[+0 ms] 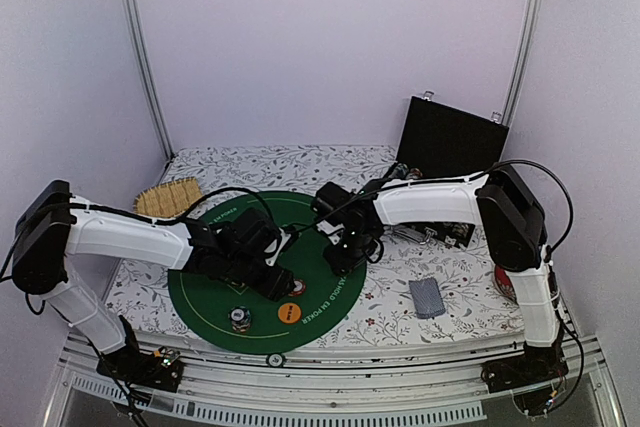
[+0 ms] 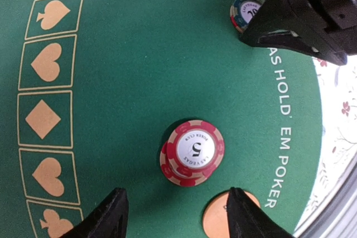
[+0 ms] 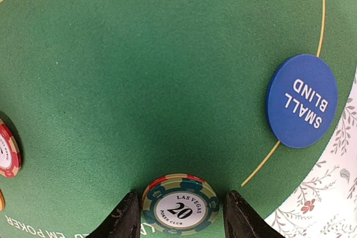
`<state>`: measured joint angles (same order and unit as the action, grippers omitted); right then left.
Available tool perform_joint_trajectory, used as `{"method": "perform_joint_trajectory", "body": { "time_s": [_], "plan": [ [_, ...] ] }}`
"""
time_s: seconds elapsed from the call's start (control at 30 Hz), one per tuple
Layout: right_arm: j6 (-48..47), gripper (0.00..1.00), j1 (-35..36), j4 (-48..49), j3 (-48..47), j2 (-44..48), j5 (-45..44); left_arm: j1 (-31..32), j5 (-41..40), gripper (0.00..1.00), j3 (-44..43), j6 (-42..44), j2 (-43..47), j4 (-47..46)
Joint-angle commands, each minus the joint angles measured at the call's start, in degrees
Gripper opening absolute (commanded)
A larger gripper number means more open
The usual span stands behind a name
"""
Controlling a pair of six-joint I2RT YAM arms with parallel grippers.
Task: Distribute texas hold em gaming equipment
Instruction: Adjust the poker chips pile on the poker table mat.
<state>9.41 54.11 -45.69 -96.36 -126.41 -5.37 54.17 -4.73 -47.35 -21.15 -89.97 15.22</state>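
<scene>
Squarely straddles the 20 chip [image 3: 179, 207] with the right claw [image 3: 181, 194], parted, gripping nothing; red 5 chip [image 2: 192, 151] just ahead of the parted, empty left claw [image 2: 177, 192].

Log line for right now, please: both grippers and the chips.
left gripper: open, near red 5 chip | right gripper: open, straddling 20 chip | small blind button: on green mat
</scene>
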Motion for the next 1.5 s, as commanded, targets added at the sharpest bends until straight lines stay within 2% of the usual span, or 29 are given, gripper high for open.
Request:
{"method": "perform_joint_trajectory", "body": {
  "time_s": [0.0, 0.17, 0.37, 0.47, 0.57, 0.9, 1.0, 1.17, 1.47],
  "plan": [
    [-0.6, 0.55, -0.6, -0.7, 1.3, 0.0, 2.7, -0.9, 0.8, 0.66, -0.3, 0.7, -0.1, -2.0],
    [-0.6, 0.63, -1.6, 0.3, 2.0, 2.2, 6.0, -0.4, 0.7, 0.74, -1.7, 1.8, -1.9, -2.0],
    [1.3, 0.65, -6.2, 3.9, 5.8, 8.9, 9.5, 0.1, -0.3, 0.8, -5.1, 3.0, -5.5, -1.4],
    [1.4, 0.67, -7.3, 4.1, 7.3, 10.9, 8.3, 0.1, -1.4, 0.81, -7.7, 2.8, -8.4, 0.8],
    [1.5, 0.68, -8.0, 3.3, 8.4, 11.6, 5.5, 0.0, -1.5, 0.79, -9.5, 2.3, -10.7, 2.1],
    [1.1, 0.67, -9.1, 3.9, 10.3, 13.1, 4.7, 1.6, -4.4, 0.55, -12.6, 2.2, -15.3, 6.3],
    [0.9, 0.67, -9.1, 3.9, 10.4, 13.2, 4.7, 1.7, -4.4, 0.53, -11.0, 1.5, -14.5, 7.3],
    [0.4, 0.67, -9.1, 4.1, 10.3, 12.9, 5.0, 1.9, -3.4, 0.53, -8.6, 0.9, -11.6, 7.0],
    [-0.3, 0.67, -9.1, 3.8, 10.1, 12.7, 5.5, 1.6, -4.6, 0.66, -7.9, 1.2, -9.8, 7.8]
  ]
}}
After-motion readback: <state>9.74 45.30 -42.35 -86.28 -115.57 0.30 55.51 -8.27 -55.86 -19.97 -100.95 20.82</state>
